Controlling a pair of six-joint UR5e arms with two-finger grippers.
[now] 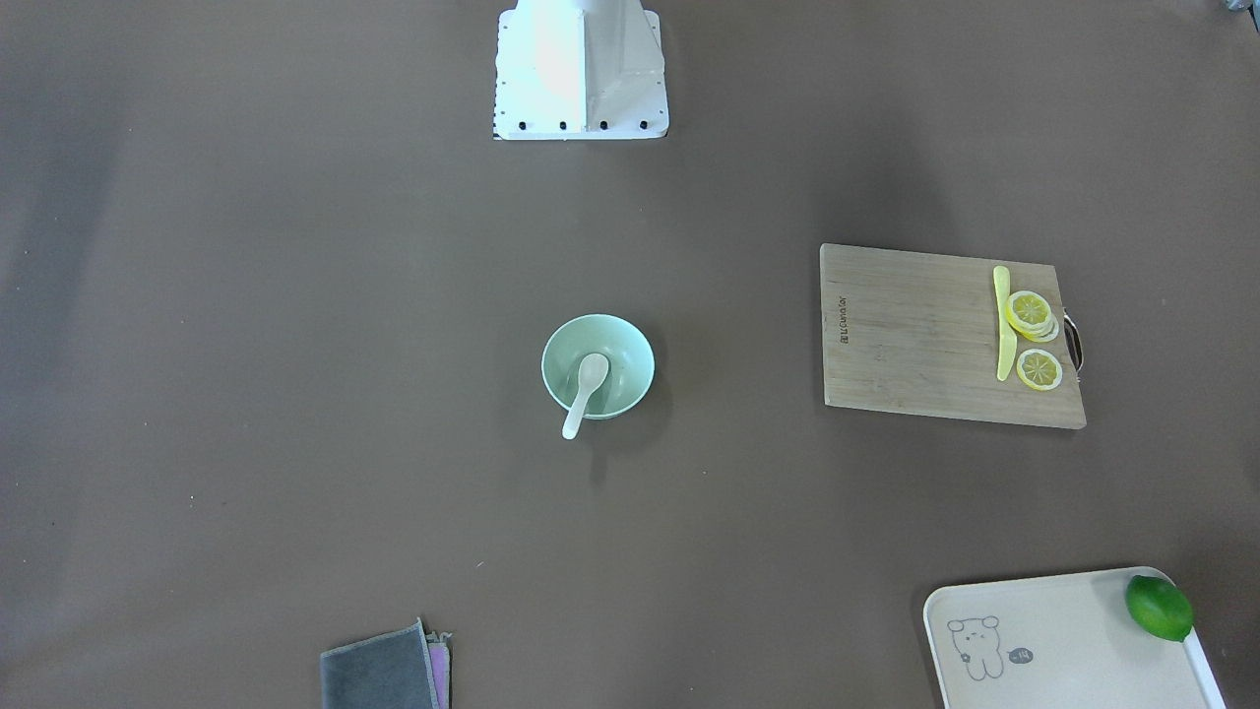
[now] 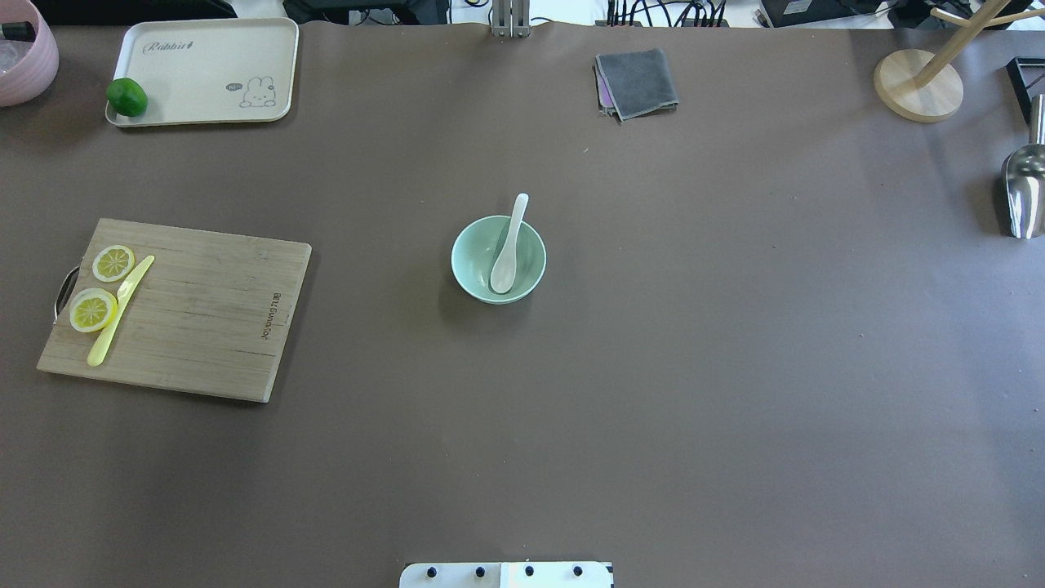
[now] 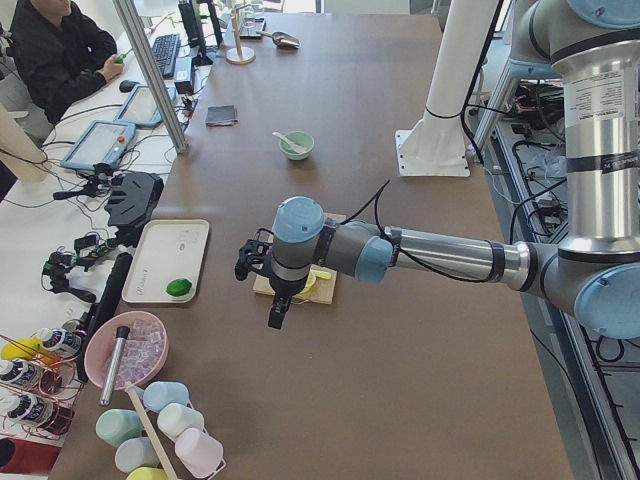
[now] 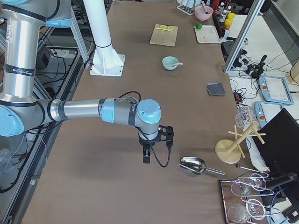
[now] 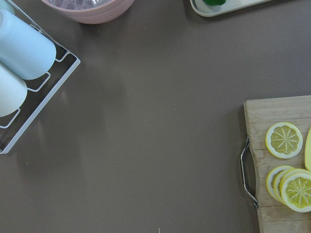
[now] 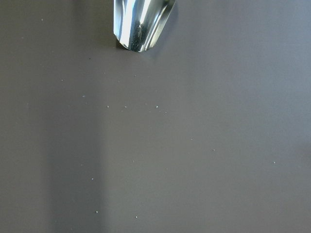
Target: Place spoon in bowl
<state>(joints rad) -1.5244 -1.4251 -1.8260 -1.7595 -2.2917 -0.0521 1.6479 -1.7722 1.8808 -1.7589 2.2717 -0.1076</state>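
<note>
Placement seemingly done, nothing left: small white glossy soup spoon (image 2: 508,249) scoop-down inside round pale mint-green bowl (image 2: 467,263), handle over rim; left gripper (image 3: 275,316) and right gripper (image 4: 146,157) well apart from both, whether spread or pressed together impossible to tell.

Bowl (image 2: 473,255) mint grn; spoon (image 2: 507,255) wht; table (image 2: 735,367) brn; board (image 2: 204,310) tan w/ wood grain; lemon slices (image 2: 92,310) yel; lime (image 2: 126,97) grn; cloth (image 2: 638,80) gry.

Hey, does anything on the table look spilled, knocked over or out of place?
Nothing stands out. The spoon rests in the bowl, handle leaning out over the rim, and nothing looks spilled.
</note>
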